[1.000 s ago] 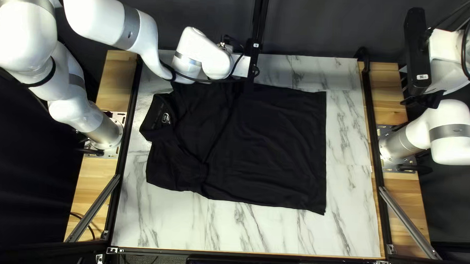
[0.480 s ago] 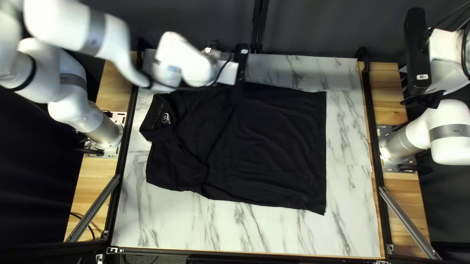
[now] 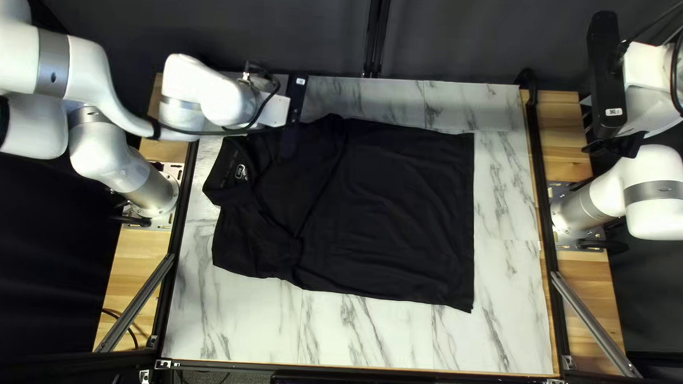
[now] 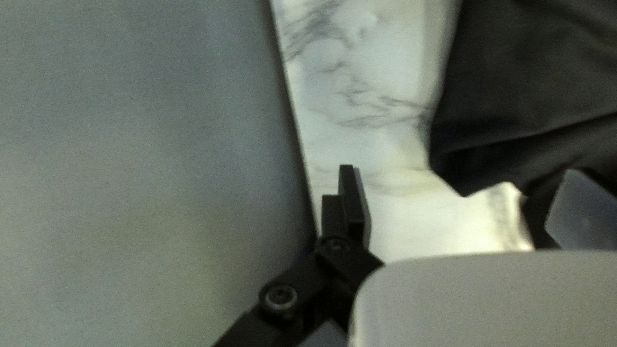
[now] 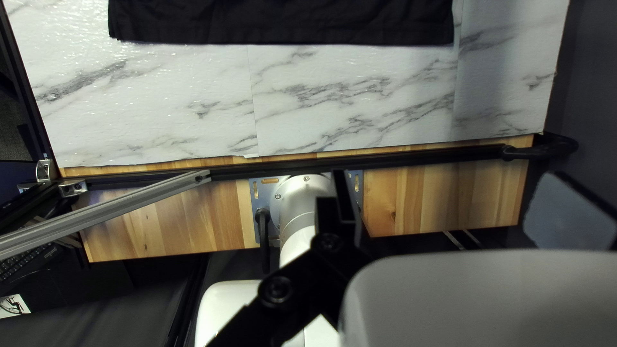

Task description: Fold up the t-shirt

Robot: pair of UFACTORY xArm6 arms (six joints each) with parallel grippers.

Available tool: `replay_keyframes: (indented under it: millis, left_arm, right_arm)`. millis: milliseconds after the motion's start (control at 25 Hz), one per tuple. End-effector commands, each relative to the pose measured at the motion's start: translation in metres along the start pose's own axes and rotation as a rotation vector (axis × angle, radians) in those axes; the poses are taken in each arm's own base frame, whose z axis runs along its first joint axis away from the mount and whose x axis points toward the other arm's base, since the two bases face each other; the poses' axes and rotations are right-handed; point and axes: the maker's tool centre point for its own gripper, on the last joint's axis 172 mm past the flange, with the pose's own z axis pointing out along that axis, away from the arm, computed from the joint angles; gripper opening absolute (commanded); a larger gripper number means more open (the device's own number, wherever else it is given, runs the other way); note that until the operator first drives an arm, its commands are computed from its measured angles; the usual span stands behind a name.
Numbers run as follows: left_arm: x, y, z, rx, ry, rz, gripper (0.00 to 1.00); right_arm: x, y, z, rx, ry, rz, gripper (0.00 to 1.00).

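- Marble-patterned desk point(image 3: 510, 195) holds the unmoved black shirt point(image 3: 387, 209) beside my wide left hand point(image 4: 463, 177).
- I've shifted nearer its collar point(image 3: 231, 173); folding probably needs a grasp.
- My right hand point(image 5: 445, 177) is wide, well apart.

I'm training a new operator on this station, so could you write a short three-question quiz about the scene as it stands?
1. True or false: the collar of the black shirt lies at the end nearer my left arm's base.
2. Which is closed on the shirt? A) the left gripper B) the right gripper C) neither
3. Fill the gap: the shirt lies on a white tabletop with grey ____.

Key: 1 true; 2 C; 3 veins
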Motion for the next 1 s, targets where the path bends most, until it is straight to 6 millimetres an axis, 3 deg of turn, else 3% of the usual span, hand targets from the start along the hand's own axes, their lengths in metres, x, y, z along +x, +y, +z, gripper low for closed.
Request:
replay_keyframes:
  millis: [40,320,480,520,560,680,760,1000]
  left_arm:
    - [0.001,0.049,-0.015,-0.036,0.003,-0.013,1.00]
    - [0.019,0.143,-0.091,-0.064,-0.013,0.015,1.00]
    - [0.016,0.198,-0.125,-0.069,-0.026,0.024,1.00]
    - [0.016,0.203,-0.128,-0.069,-0.028,0.025,1.00]
    - [0.015,0.225,-0.140,-0.074,-0.033,0.029,1.00]
    - [0.017,0.265,-0.156,-0.107,-0.045,0.058,1.00]
    - [0.013,0.276,-0.150,-0.136,-0.072,0.086,1.00]
    - [0.007,0.278,-0.148,-0.141,-0.088,0.079,1.00]
  right_arm:
    - [0.000,0.000,0.000,0.000,0.000,0.000,1.00]
    - [0.000,0.000,0.000,0.000,0.000,0.000,1.00]
    - [0.000,0.000,0.000,0.000,0.000,0.000,1.00]
    - [0.000,0.000,0.000,0.000,0.000,0.000,1.00]
    - [0.000,0.000,0.000,0.000,0.000,0.000,1.00]
    - [0.000,0.000,0.000,0.000,0.000,0.000,1.00]
    - [0.000,0.000,0.000,0.000,0.000,0.000,1.00]
    - [0.000,0.000,0.000,0.000,0.000,0.000,1.00]
